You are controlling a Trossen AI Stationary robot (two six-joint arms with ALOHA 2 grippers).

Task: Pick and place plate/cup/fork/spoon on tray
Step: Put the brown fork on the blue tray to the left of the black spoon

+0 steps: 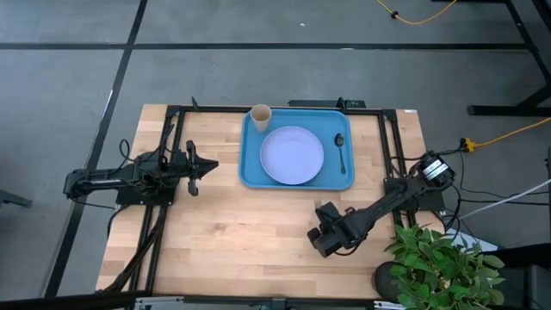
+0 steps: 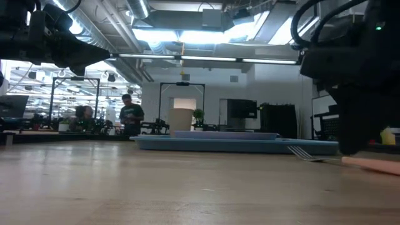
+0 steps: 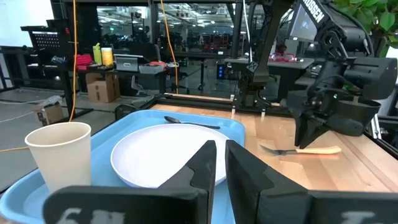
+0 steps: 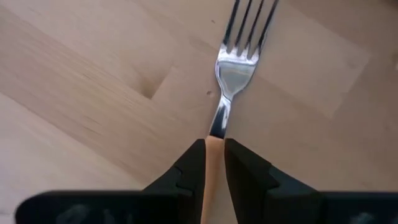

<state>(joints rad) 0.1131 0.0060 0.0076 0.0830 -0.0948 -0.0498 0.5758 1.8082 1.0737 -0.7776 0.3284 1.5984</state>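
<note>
The right pincer [image 4: 214,165] sits low on the wooden surface [image 1: 241,250], its fingers narrowed around the orange handle of the fork [image 4: 233,68] — tines flat on the wood, near the tray [image 1: 249,164]. In the tray lie the plate [image 1: 292,155], the cup [image 1: 260,115] and the spoon [image 1: 340,148]. The left pincer [image 1: 204,166] waits beside the tray, fingers nearly together, holding nothing. People stand in the room behind.

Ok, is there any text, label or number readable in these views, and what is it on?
"ROSSEN": white letters, cut off by the frame edge, on the right arm above the fork.
Pale marks on the left claw body: too blurred to read.
Tray, plate, cup, spoon: no print visible.
</note>
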